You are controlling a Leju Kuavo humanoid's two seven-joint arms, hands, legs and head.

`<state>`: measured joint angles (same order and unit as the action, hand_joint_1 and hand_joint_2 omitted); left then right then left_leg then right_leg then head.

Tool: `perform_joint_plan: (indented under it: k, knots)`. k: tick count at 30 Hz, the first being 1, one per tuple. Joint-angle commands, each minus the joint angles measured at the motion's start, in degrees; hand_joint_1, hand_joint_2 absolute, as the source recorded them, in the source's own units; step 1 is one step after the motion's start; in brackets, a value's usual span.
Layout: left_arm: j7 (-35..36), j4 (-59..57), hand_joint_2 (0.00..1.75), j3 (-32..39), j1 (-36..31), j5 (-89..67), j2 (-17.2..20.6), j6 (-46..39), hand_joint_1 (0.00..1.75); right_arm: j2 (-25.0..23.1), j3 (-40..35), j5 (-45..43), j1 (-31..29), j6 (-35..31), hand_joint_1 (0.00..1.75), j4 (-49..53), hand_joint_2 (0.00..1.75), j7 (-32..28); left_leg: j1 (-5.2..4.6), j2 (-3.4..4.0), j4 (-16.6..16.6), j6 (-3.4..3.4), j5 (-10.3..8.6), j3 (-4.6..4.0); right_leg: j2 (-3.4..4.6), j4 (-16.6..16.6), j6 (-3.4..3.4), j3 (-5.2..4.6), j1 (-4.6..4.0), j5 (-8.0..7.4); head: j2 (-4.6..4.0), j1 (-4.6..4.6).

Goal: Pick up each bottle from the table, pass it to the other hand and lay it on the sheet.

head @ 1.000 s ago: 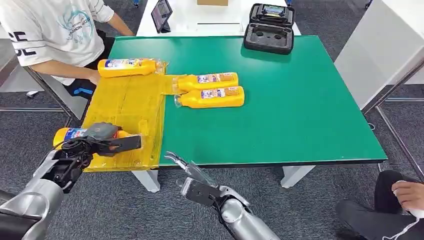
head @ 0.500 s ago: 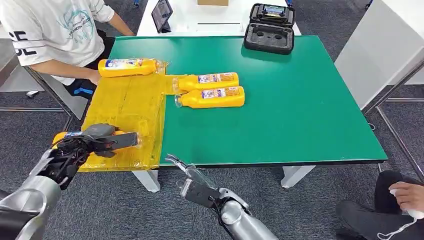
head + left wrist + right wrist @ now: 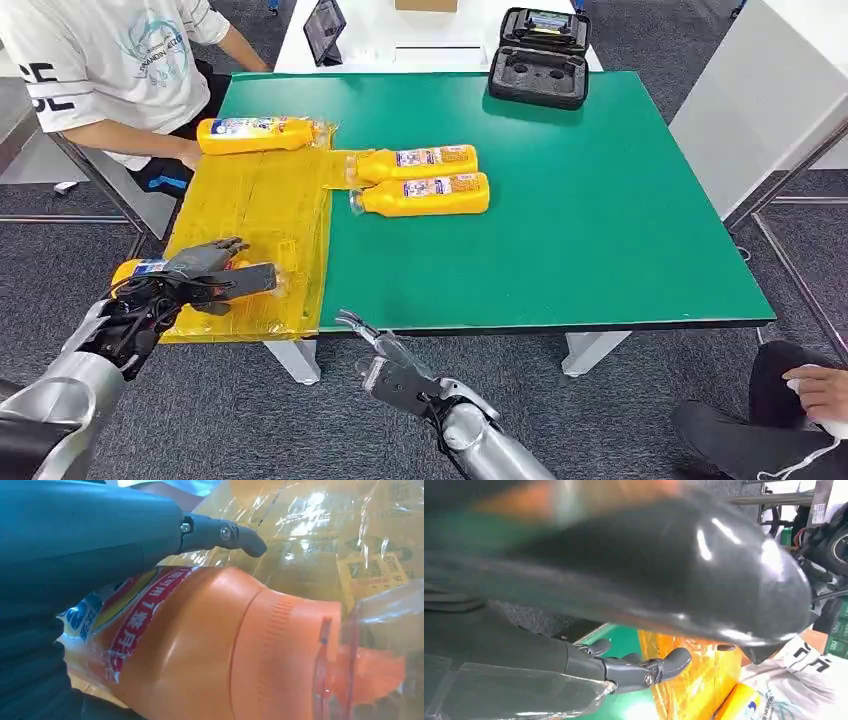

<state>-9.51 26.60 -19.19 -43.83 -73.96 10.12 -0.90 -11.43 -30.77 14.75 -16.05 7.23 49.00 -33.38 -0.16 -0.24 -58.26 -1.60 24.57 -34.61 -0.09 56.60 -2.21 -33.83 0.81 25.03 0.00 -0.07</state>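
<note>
Head view shows us the yellow bottle (image 3: 140, 271) lying on its side at the near left corner of the yellow plastic sheet (image 3: 260, 205), cap end pointing toward the table's middle. Our left hand (image 3: 195, 275) lies over it, thumb along its side and fingers lifting apart above it. From the left wrist view the bottle (image 3: 200, 645) looks to rest on the sheet, so we judge the hold is loosening, though we cannot tell for sure. Our right hand (image 3: 385, 365) hangs below the green table's (image 3: 600, 200) near edge, fingers spread and holding nothing, free for the next pick. One bottle (image 3: 255, 134) lies on the sheet's far edge; two more (image 3: 425, 180) wait just beside the sheet on bare table. A person (image 3: 110, 70) sits at the far left corner.
</note>
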Motion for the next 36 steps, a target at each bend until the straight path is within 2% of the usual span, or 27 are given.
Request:
perform_joint_plan:
  k: [1,4,5,13,30,36]
  knots:
    - [0.22,-3.69,1.75,-1.2,-0.12,-1.16,-1.09,0.2,0.0,0.12,0.68,-0.51,-2.66,-0.27,0.0,-4.64,0.0,1.19,0.03,0.03,0.08,0.07,0.02,0.19,0.02,-0.08,0.06,0.19,-0.03,0.01,0.0,0.0]
    - [-1.34,-2.83,1.75,-0.21,-0.11,0.28,-1.04,0.64,0.0,-0.02,0.87,-0.57,-2.73,-0.79,0.0,-5.47,0.0,1.97,0.01,0.04,0.06,0.06,0.02,0.17,0.03,-0.05,0.05,0.17,-0.02,0.01,0.0,0.0]
    - [-1.46,-2.53,0.0,0.01,-0.13,0.54,-1.06,0.44,0.0,-0.05,0.84,-0.53,-2.69,-0.9,0.0,-5.52,0.0,2.05,0.07,0.05,0.08,0.1,0.04,0.28,0.04,-0.1,0.1,0.29,-0.07,0.02,0.0,0.0]
    - [-4.19,-0.17,0.0,-0.01,0.23,2.46,-0.56,1.45,0.0,-0.23,1.88,-0.69,-2.34,-1.61,0.0,-6.02,0.0,4.14,0.09,0.06,0.03,0.1,0.06,0.22,0.04,-0.08,0.09,0.24,-0.1,0.03,0.0,0.02]
    - [-3.91,0.75,0.0,-0.22,-0.08,2.99,-1.33,1.6,0.0,-0.49,2.38,-0.32,-1.81,-2.1,0.0,-5.87,0.0,5.34,0.07,0.0,0.0,0.08,0.04,0.12,-0.02,-0.04,0.07,0.14,-0.07,0.03,0.0,0.0]
    - [-5.75,2.14,0.0,-0.36,0.19,3.94,-0.69,1.66,0.0,-0.45,2.64,-0.16,-2.09,-1.79,0.0,-6.75,0.0,6.31,0.08,0.0,-0.01,0.09,0.04,0.12,-0.02,-0.04,0.08,0.14,-0.09,0.03,0.0,0.0]
